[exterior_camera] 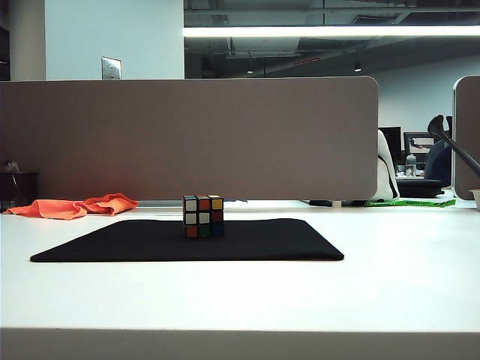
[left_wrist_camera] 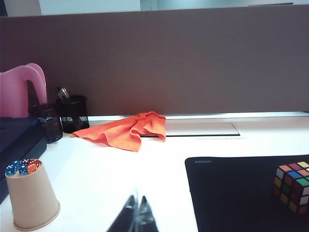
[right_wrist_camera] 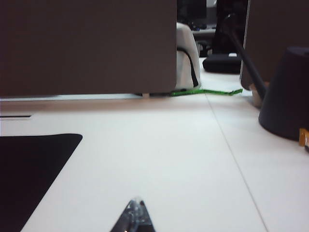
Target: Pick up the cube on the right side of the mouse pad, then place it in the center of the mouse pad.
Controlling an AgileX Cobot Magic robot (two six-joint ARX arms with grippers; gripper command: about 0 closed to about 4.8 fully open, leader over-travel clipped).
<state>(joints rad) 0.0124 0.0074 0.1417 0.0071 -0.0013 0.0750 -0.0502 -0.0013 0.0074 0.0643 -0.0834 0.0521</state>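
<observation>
I see the cube [exterior_camera: 203, 216] sitting on the mouse pad [exterior_camera: 285, 241], mid-pad. From my left gripper [left_wrist_camera: 137, 217] it lies at two o'clock; my right gripper [right_wrist_camera: 134, 218] faces bare table. Both look pinched closed, empty.

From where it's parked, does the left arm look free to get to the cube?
Probably yes. The cube stands alone on the mouse pad, with bare table between it and the left gripper, whose fingers look shut. The paper cup and orange cloth lie off that path.
</observation>
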